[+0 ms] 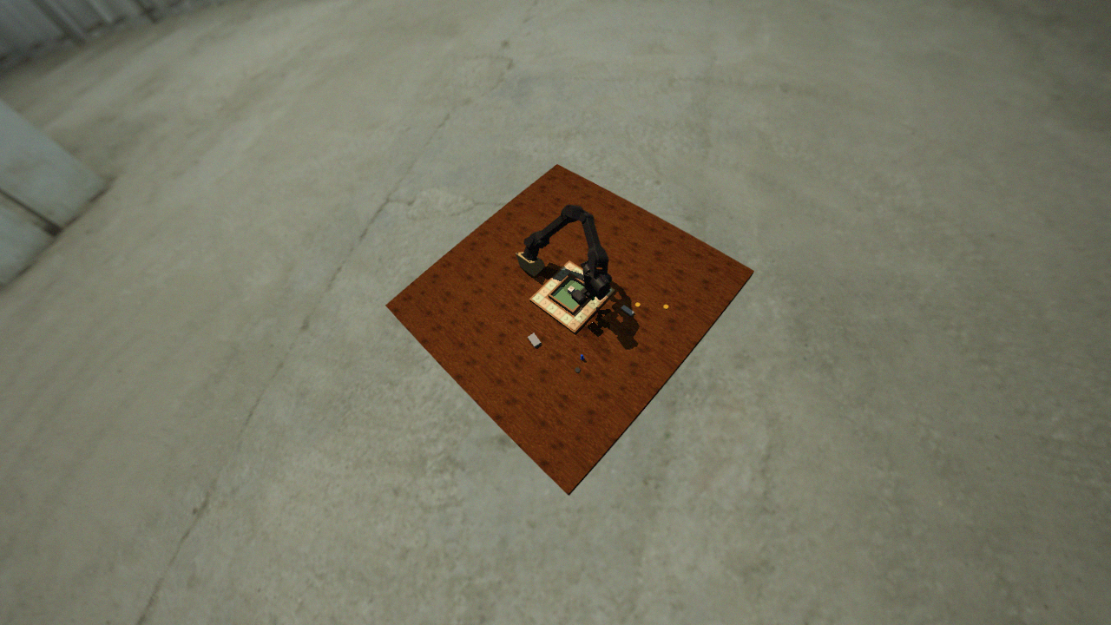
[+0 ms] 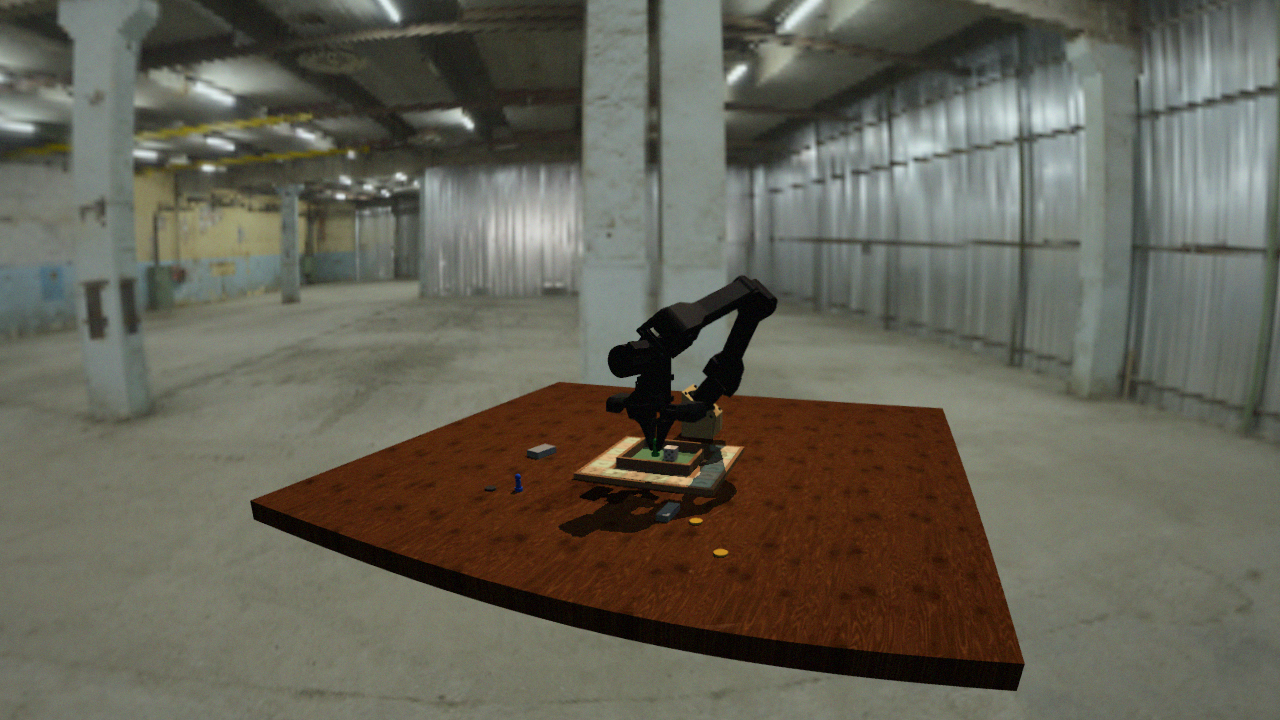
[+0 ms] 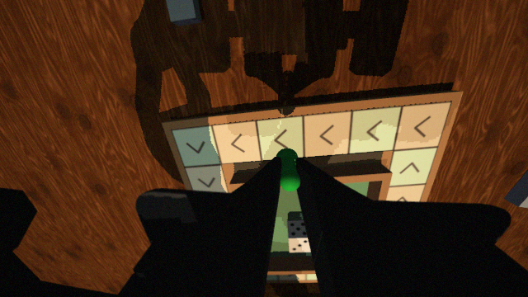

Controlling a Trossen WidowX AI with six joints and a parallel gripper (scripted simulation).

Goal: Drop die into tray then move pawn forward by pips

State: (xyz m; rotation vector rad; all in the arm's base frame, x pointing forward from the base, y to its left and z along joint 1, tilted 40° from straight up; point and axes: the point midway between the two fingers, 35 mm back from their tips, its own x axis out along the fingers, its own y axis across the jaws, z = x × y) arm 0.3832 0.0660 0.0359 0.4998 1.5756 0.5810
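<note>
My gripper (image 2: 656,445) (image 3: 287,163) is shut on the green pawn (image 2: 655,453) (image 3: 289,180) and holds it upright above the board (image 1: 542,299) (image 2: 597,472) (image 3: 457,103). In the exterior view it overlaps the dice tray (image 2: 657,466) (image 3: 356,167); its exact height is unclear. The die (image 1: 570,289) (image 2: 670,454) (image 3: 296,229) rests in the tray. In the wrist view its lit top face shows three pips in a diagonal, and a darker side face shows several. A finger covers the die's right edge. Part of the ring is hidden by the fingers.
A blue pawn (image 1: 582,357) (image 2: 518,484) and a small dark piece (image 1: 577,371) (image 2: 489,488) stand off the board. One grey block (image 1: 534,340) (image 2: 540,452) and another grey block (image 1: 627,310) (image 2: 667,512) (image 3: 182,11) flank it. Two yellow discs (image 1: 637,305) (image 2: 695,521) lie beyond.
</note>
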